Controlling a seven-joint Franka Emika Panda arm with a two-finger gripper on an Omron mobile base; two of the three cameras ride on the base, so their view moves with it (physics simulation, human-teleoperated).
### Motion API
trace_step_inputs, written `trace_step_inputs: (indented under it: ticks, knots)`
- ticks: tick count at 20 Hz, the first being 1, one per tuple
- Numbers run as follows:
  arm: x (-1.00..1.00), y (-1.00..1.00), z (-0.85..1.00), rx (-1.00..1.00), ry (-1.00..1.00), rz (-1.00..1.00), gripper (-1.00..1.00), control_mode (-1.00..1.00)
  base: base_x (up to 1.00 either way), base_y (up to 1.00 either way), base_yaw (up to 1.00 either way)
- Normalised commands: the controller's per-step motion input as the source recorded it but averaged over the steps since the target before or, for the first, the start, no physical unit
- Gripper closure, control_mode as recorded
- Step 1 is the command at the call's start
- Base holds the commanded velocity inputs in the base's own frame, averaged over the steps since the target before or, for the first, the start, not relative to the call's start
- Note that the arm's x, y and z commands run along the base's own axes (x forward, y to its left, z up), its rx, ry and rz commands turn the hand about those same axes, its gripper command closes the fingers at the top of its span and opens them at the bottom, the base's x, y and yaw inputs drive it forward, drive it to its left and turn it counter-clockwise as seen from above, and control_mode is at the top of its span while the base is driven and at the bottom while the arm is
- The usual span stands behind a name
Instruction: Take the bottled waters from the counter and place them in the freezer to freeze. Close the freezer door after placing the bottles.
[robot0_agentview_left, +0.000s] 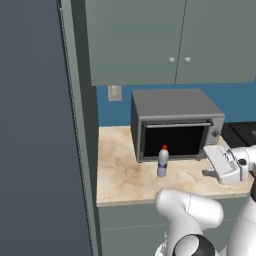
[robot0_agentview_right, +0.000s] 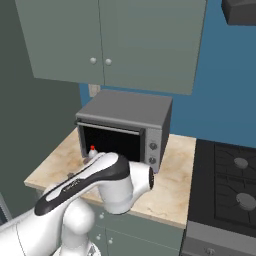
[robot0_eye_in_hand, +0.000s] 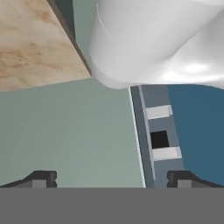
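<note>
One bottled water (robot0_agentview_left: 163, 161), clear with a red cap, stands upright on the beige counter (robot0_agentview_left: 120, 175) just in front of the grey oven. In the right base view this bottle (robot0_agentview_right: 92, 150) peeks out behind my arm. My gripper (robot0_agentview_left: 212, 170) hovers over the counter's right part, about a hand's length right of the bottle and apart from it. In the hand view the gripper (robot0_eye_in_hand: 113, 179) is open with nothing between its fingertips (robot0_eye_in_hand: 41, 178); it faces a counter corner (robot0_eye_in_hand: 30, 39) and grey-green cabinet front. The freezer's tall dark grey panel (robot0_agentview_left: 35, 130) fills the left side; its inside is hidden.
A grey boxy oven (robot0_agentview_left: 175, 125) with a dark window sits at the back of the counter. Grey-green wall cabinets (robot0_agentview_left: 170, 35) hang above it. A black stove (robot0_agentview_right: 225, 185) adjoins the counter on the right. My own elbow (robot0_agentview_left: 190, 210) is low in front of the counter edge.
</note>
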Motion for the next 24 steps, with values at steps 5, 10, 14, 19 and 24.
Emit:
trace_step_inputs:
  ticks: [5, 10, 14, 19, 24]
  knots:
    - [0.08, 0.00, -0.02, 0.00, -0.01, 0.14, -1.00, -1.00, 0.00, 0.00, 0.00]
    - [0.06, 0.03, -0.06, 0.03, -0.06, 0.04, -1.00, -1.00, 0.00, 0.00, 0.00]
    - [-0.04, 0.00, -0.09, 0.05, -0.14, 0.00, -1.00, -1.00, 0.00, 0.00, 0.00]
    - [0.10, 0.00, -0.01, 0.00, -0.12, -0.08, -1.00, -1.00, 0.00, 0.00, 0.00]
    - [0.34, -0.01, 0.00, 0.00, 0.00, -0.04, -1.00, -1.00, 0.00, 0.00, 0.00]
